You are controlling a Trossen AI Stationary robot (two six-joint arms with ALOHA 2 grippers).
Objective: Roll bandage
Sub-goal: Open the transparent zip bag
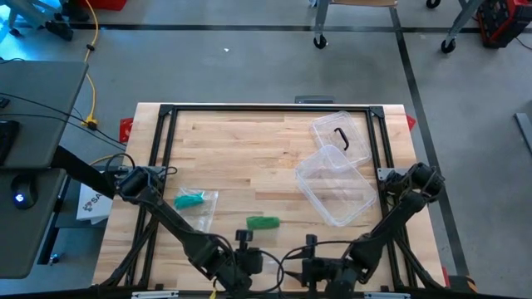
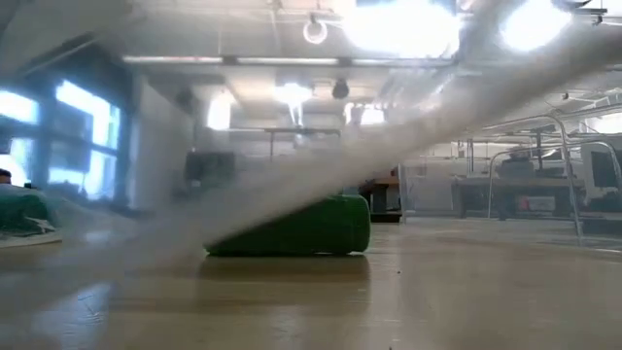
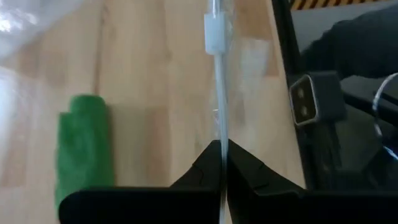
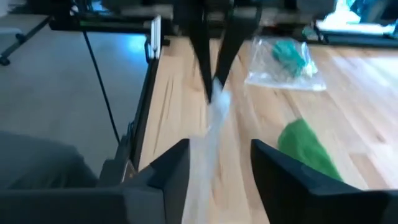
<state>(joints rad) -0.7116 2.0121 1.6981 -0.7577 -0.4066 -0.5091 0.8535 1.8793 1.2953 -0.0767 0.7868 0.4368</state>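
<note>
Altogether — one green roll [image 1: 263, 222], left tool [image 3: 222, 163] pinching one white strip [image 3: 220, 93], right tool [image 4: 217, 163] parted.

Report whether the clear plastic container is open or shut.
Open. The clear container lies lidless on the table; its lid rests separately, touching its far edge.

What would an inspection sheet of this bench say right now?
Surface: wooden table, black frame around it.
Job's things: green bandage roll; a clear strip clamped in the left pincer.
Clutter: plastic bag with green contents; clear box; lid beside it.
Grippers: left pincer shut on the strip; right pincer open around it.
Cables: yellow cable on the floor.
Surroundings: grey floor, wheeled stands.
</note>
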